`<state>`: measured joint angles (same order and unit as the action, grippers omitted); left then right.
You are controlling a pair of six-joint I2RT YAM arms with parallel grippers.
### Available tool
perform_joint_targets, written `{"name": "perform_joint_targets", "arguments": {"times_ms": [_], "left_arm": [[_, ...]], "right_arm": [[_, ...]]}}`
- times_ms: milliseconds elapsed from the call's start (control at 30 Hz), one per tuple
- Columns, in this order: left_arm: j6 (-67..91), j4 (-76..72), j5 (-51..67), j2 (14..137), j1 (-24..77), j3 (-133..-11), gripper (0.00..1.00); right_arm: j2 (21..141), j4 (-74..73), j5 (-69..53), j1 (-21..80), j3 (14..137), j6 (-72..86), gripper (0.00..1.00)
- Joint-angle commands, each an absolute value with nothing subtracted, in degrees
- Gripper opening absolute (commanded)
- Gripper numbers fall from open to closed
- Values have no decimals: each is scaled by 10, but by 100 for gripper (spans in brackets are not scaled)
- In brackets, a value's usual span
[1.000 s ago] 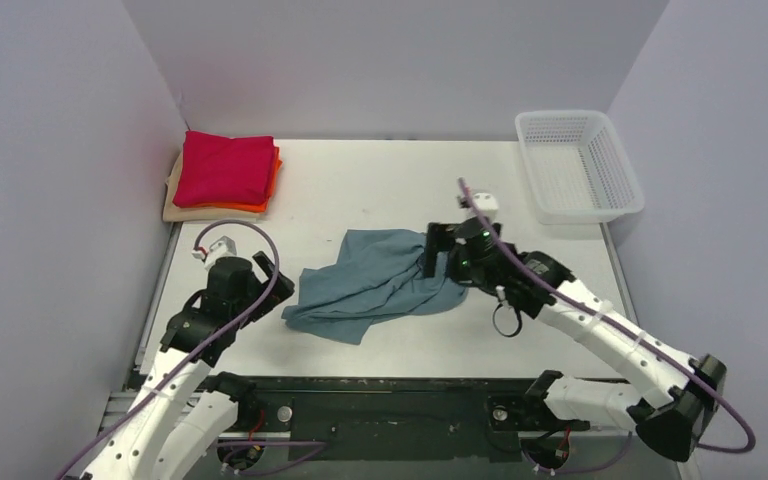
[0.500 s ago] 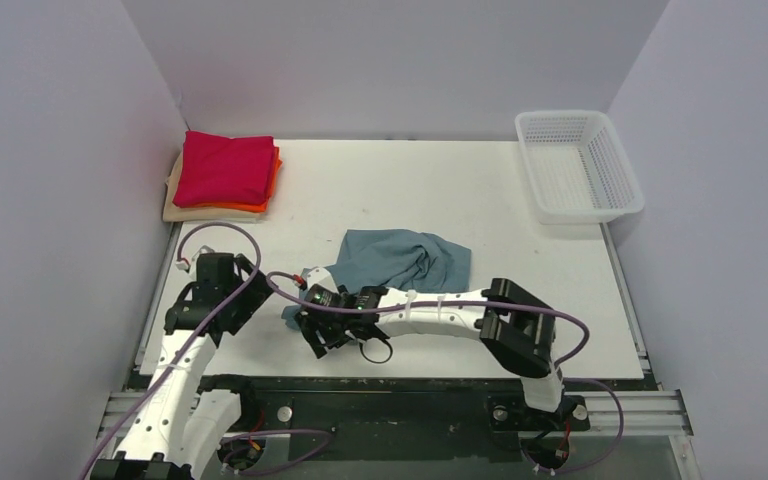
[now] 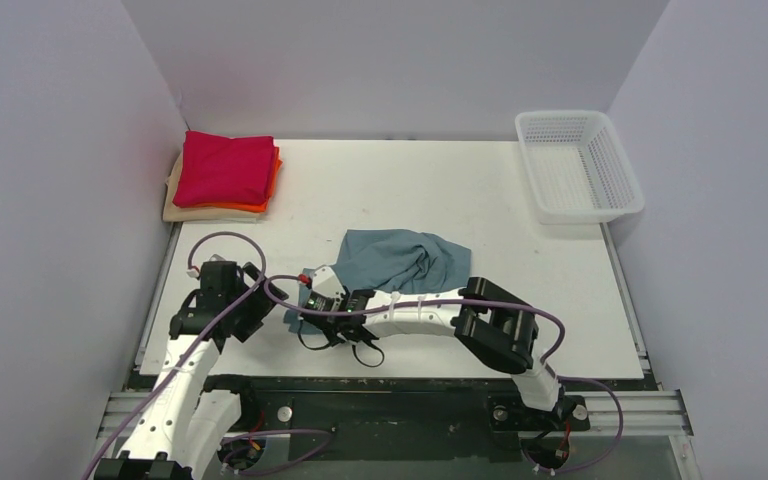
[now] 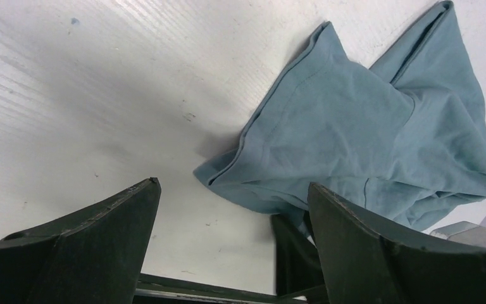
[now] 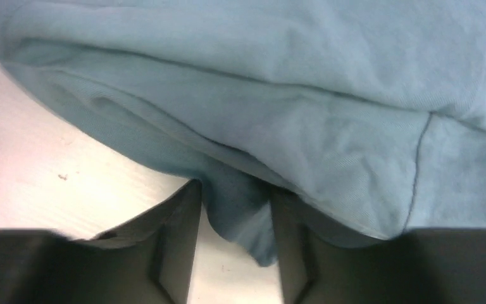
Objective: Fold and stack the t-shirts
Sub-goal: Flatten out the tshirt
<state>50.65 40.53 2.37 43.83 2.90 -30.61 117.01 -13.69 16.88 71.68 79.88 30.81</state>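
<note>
Table [image 3: 520, 215] carries everything. The teal t-shirt [image 3: 400, 262] lies on it in a crumpled heap, unfolded.

White mesh basket [image 3: 580, 165]: well apart from the teal t-shirt, off to its far right.

Folded stack: well apart from the teal t-shirt, off to its far left. Red t-shirt [image 3: 225, 168] on top, orange t-shirt [image 3: 272, 182] under it, beige t-shirt [image 3: 175, 205] at the bottom.

Right gripper [image 5: 234, 190]: at the teal t-shirt's near-left edge, fingers pinched onto a fold of its fabric.

Left gripper [image 4: 233, 185]: just left of that same edge, fingers spread wide and gripping nothing.
</note>
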Motion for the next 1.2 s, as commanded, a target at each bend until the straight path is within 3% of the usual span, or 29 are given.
{"name": "perform_joint_targets", "arguments": {"times_ms": [0, 67, 367, 600, 1033, 1167], "left_arm": [[511, 361, 51, 431, 25, -300, 97], [506, 350, 67, 432, 25, -296, 97], [517, 291, 127, 428, 47, -237, 97], [555, 209, 136, 434, 179, -200, 97], [481, 42, 268, 376, 352, -210, 97], [457, 99, 156, 452, 436, -254, 97]], "right_arm": [[1158, -167, 227, 715, 764, 332, 13], [1126, -158, 233, 715, 742, 338, 0], [897, -148, 192, 695, 647, 340, 0], [765, -149, 128, 627, 548, 366, 0], [724, -168, 121, 589, 499, 371, 0], [728, -166, 116, 589, 504, 368, 0]]}}
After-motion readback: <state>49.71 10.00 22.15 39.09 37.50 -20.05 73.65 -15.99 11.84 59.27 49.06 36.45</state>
